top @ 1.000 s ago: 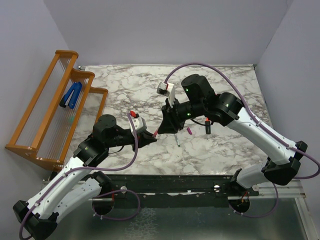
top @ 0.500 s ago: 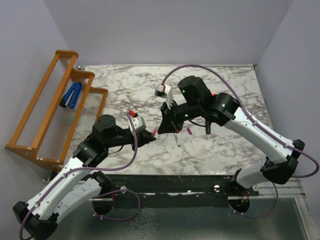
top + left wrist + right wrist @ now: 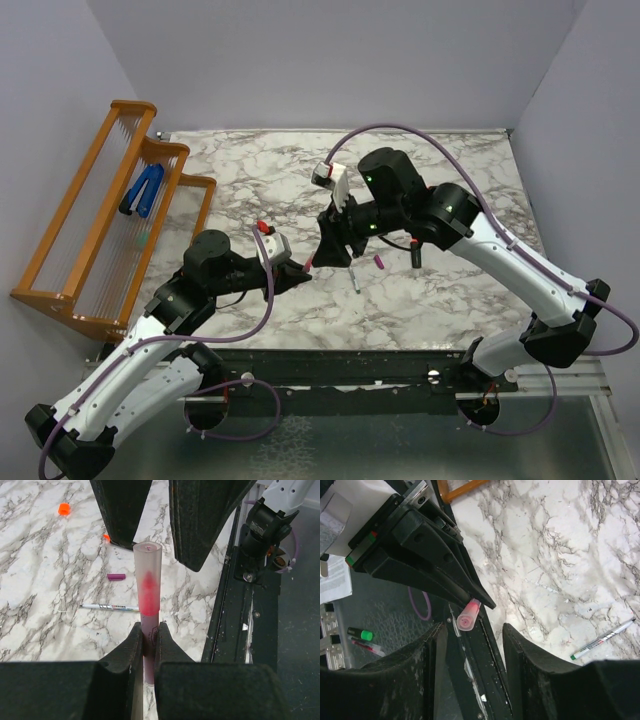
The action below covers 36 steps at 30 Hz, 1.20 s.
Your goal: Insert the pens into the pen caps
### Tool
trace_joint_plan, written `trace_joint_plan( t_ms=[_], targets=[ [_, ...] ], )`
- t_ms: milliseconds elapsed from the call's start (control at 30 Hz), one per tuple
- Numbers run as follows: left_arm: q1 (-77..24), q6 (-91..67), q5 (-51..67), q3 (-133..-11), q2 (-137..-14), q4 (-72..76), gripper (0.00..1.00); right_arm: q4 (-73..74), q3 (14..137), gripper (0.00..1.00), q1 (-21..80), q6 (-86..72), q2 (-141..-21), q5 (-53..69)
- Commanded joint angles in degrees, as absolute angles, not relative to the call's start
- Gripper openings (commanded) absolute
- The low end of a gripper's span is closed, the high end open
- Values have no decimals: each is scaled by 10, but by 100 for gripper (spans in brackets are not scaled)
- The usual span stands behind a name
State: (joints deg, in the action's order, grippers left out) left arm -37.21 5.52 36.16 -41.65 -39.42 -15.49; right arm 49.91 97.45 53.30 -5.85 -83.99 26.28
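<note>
On the marble table [image 3: 250, 170] I judge the task about one third done: one pen looks capped and two pairs are left.

The left gripper [image 3: 148, 630] is closed tight on the body of the pink pen [image 3: 148, 622] and holds it clear above the table, near the middle and between the two arms. The right gripper [image 3: 472, 645] faces it with its jaws apart. Its fingers [image 3: 205, 520] stand on both sides of the capped end and do not touch it, so I read this gripper as empty.

The long axis of the pink pen runs crosswise to the left fingers and up toward the right gripper. The capped end is on top. If it is upright or a little tilted, I cannot tell.

The white-grey pen [image 3: 355, 281] lies flat on the table, just under the right gripper, with no cap. The black marker [image 3: 416, 256] lies near the right arm, also uncapped as far as I see.

The pale pink cap [image 3: 147, 575] sits over the pink tip, which shows through it. I think it is fully on, but I cannot be sure. The magenta cap [image 3: 116, 576] and the orange cap [image 3: 63, 509] lie loose on the table, well apart from each other.
</note>
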Motion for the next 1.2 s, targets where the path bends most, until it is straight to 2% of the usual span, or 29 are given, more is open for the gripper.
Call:
trace_joint_plan(
  t_ms=[0, 833, 1167],
  targets=[
    [-374, 61, 356, -420, -390, -143, 0, 510, 989, 53, 537, -54, -841, 242],
    [-374, 61, 354, -419, -392, -142, 0, 492, 992, 42, 536, -61, -862, 285],
    [-374, 61, 354, -419, -394, -142, 0, 489, 999, 33, 537, -64, -865, 298]
  ],
)
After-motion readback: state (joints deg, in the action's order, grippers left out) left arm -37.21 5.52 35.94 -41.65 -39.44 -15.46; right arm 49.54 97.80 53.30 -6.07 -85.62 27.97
